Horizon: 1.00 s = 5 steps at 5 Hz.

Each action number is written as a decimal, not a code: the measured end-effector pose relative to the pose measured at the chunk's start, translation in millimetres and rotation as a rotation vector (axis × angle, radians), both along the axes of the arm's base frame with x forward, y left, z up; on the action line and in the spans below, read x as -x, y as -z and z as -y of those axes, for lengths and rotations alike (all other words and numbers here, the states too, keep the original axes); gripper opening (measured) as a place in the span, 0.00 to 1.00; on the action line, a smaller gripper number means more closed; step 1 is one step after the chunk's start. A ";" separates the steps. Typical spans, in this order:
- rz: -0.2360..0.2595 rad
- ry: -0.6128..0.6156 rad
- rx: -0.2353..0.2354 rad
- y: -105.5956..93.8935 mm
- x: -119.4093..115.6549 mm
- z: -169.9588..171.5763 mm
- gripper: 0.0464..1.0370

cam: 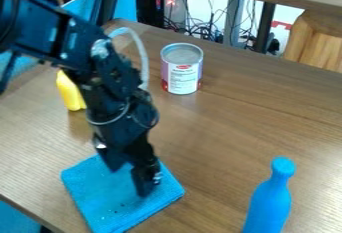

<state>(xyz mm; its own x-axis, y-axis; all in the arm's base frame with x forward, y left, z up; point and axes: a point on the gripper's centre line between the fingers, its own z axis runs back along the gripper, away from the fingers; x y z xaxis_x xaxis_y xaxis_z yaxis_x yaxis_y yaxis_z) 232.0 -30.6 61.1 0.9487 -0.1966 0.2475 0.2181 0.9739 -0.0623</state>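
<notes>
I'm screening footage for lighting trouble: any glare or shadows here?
Camera view: pale sheen on the tabletop at left; gripper dark against the blue cloth; soft darker patch below the yellow object; red glow among the cables behind.

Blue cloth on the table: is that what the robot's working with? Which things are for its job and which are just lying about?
Seems in the job:
blue cloth, under the gripper

Just lying about:
can
blue bottle
yellow thing
</notes>
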 end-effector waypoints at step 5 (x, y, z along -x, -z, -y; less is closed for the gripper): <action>0.076 0.071 0.030 2.5 -98.4 65.1 0.96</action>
